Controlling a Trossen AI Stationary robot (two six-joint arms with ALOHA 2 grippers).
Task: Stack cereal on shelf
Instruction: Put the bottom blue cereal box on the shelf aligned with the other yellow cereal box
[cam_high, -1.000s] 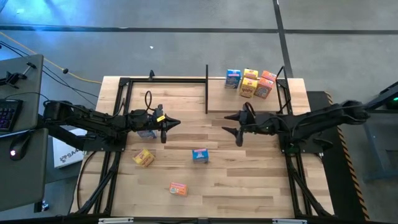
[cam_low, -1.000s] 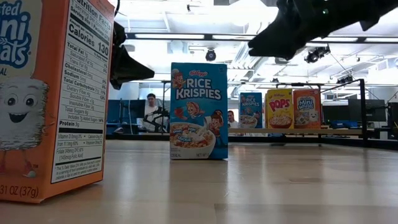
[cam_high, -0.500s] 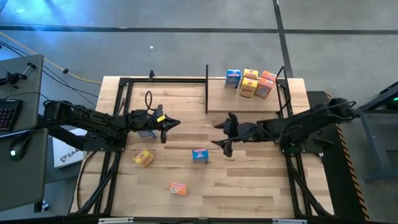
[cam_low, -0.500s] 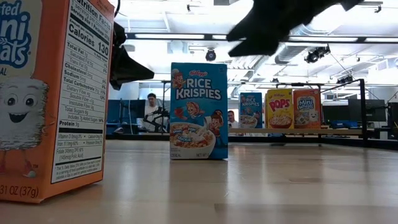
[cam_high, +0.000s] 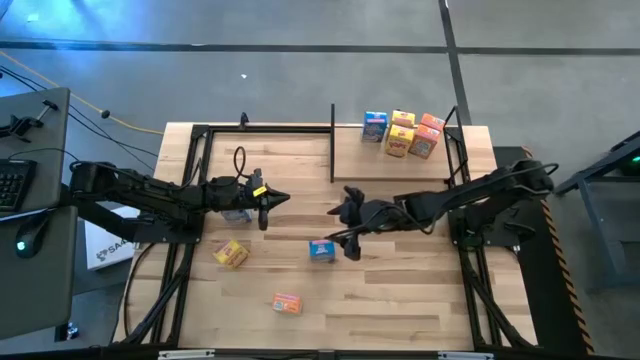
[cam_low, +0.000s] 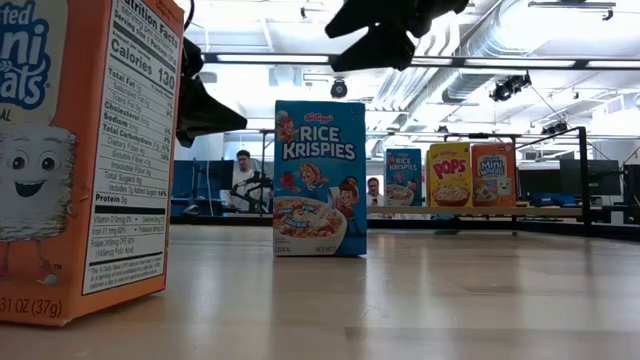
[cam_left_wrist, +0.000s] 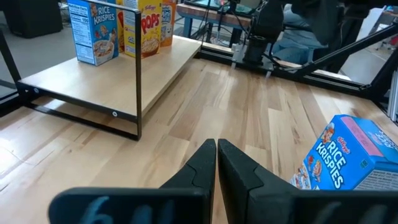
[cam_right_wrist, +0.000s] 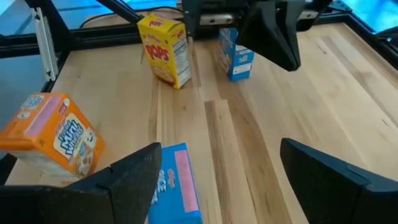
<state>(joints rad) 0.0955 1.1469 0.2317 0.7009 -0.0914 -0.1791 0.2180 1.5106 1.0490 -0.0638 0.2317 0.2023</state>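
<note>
Two grippers showed: we held our right gripper spread wide above the blue Rice Krispies box mid-table, our left gripper pinched closed and empty, five boxes standing on the shelf.

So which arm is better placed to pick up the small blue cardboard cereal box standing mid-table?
The right arm. Its right gripper hangs open beside the small blue cardboard cereal box, fingers apart. The left gripper is shut and farther away.
</note>
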